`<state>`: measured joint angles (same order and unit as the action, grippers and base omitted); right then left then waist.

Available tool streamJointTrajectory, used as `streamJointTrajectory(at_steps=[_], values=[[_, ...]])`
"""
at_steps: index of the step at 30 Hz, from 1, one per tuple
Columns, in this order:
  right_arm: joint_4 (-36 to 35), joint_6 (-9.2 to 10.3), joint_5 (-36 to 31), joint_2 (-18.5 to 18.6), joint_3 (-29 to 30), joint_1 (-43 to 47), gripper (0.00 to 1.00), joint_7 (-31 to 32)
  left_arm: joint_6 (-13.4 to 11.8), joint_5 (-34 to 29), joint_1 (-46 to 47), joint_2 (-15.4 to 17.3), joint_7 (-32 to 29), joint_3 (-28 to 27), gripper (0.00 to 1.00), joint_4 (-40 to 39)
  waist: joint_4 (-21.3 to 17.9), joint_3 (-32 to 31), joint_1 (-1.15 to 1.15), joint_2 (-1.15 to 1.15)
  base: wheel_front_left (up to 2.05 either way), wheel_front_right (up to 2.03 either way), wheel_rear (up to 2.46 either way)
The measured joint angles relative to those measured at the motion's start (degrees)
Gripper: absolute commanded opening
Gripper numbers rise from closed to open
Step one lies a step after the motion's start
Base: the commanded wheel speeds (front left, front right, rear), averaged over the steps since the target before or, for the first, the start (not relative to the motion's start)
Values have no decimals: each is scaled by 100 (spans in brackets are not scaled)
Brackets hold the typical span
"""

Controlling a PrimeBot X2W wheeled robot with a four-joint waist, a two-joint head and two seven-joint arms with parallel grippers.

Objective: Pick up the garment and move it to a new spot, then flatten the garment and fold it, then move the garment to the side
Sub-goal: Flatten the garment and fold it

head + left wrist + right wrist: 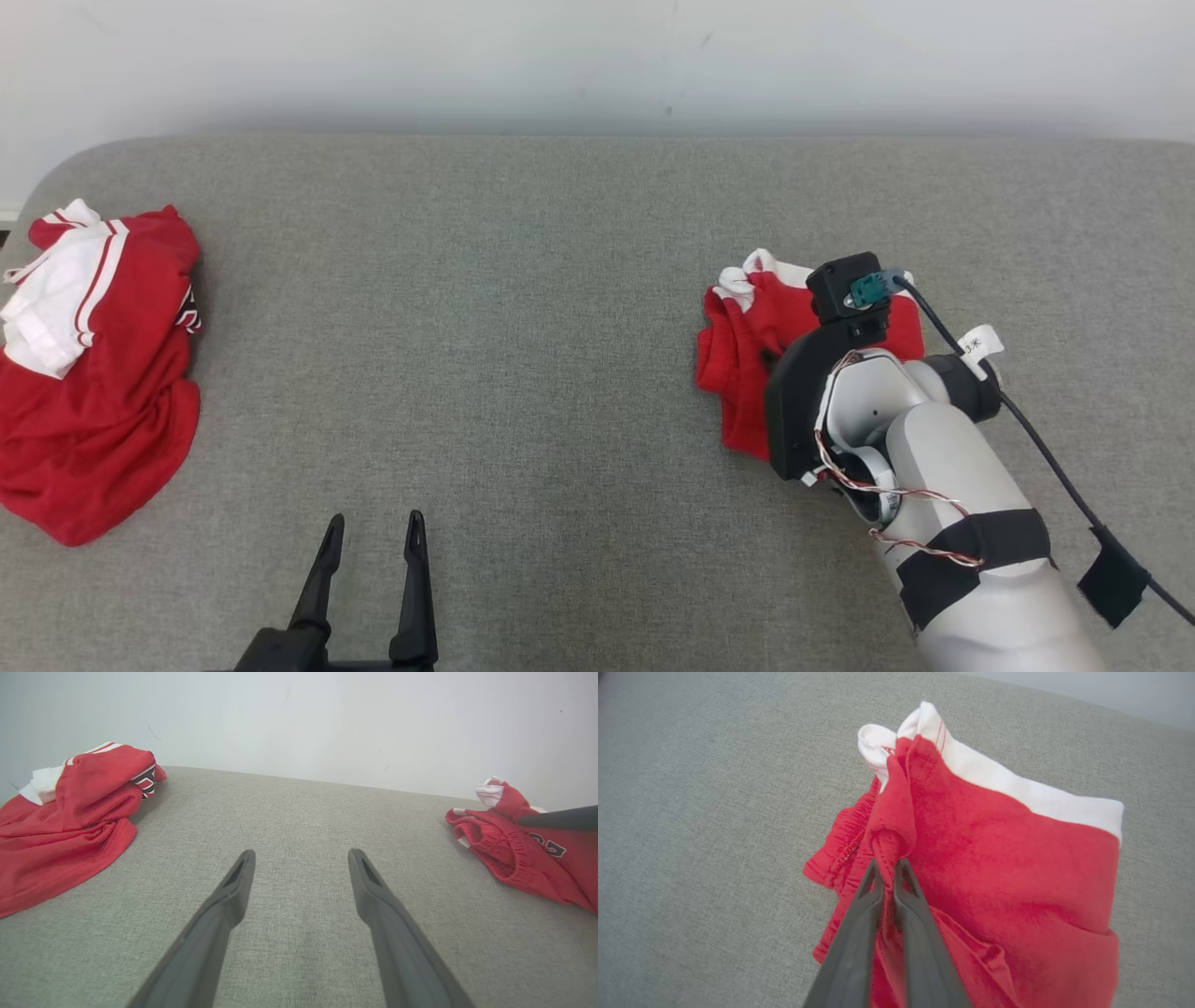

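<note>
The garment is red with a white band and lies crumpled on the grey padded surface at the right. My right gripper is shut on a raised fold of its red cloth near the elastic waist. In the head view the right wrist covers most of the garment from above and hides the fingers. From the left wrist view the garment lies far right, with a dark finger of the right gripper across it. My left gripper stands open over bare cloth surface near the front edge, fingers spread, holding nothing.
A second, larger red and white garment lies heaped at the left end of the surface. A pale wall runs behind the far edge. The grey surface between the two heaps is bare. A black cable trails from the right wrist.
</note>
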<state>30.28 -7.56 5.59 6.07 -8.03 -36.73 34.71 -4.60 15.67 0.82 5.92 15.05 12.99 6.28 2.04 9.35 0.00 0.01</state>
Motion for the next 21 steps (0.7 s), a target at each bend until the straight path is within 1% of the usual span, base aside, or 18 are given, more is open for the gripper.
streamJointTrajectory(at_steps=[1, 5, 8, 10, 13, 16, 17, 21], values=[[31, 0, 57, -25, -36, 4, 100, -46, 1, -4, -7, -7, 0, -2, 100, 8, 3, -12, 0, 0, 0, 0, 0], [7, -1, 539, -151, 7, 52, 100, -286, 7, -13, -77, -34, 0, -30, 100, 37, -5, -85, 0, 0, 0, 0, 0], [-221, 0, 911, -200, 132, 73, 100, -519, 37, -25, -109, -54, 0, -52, 100, 49, -35, -149, 0, 0, 0, 0, 0], [-442, -1, 975, -159, 238, 98, 100, -717, 55, -49, -144, -63, 0, -53, 100, 52, -64, -191, 0, -1, 0, 0, 0], [-664, -1, 923, 103, 545, 260, 100, -953, 58, -56, -176, -81, 0, -64, 100, 49, -107, -244, 0, -1, 0, 0, 0], [-743, 0, 662, 391, 939, 638, 100, -1191, 69, -107, -194, -97, 0, -65, 100, 33, -142, -278, 0, 0, 0, 0, 0], [-744, 0, 522, 472, 1058, 775, 100, -1273, 108, -109, -201, -100, 0, -64, 100, 32, -148, -284, 0, -1, 0, 0, 0], [-732, 0, 179, 509, 1438, 1273, 100, -1711, 115, -135, -205, -119, 0, -62, 100, 32, -159, -301, 0, 0, 0, 0, 0]])
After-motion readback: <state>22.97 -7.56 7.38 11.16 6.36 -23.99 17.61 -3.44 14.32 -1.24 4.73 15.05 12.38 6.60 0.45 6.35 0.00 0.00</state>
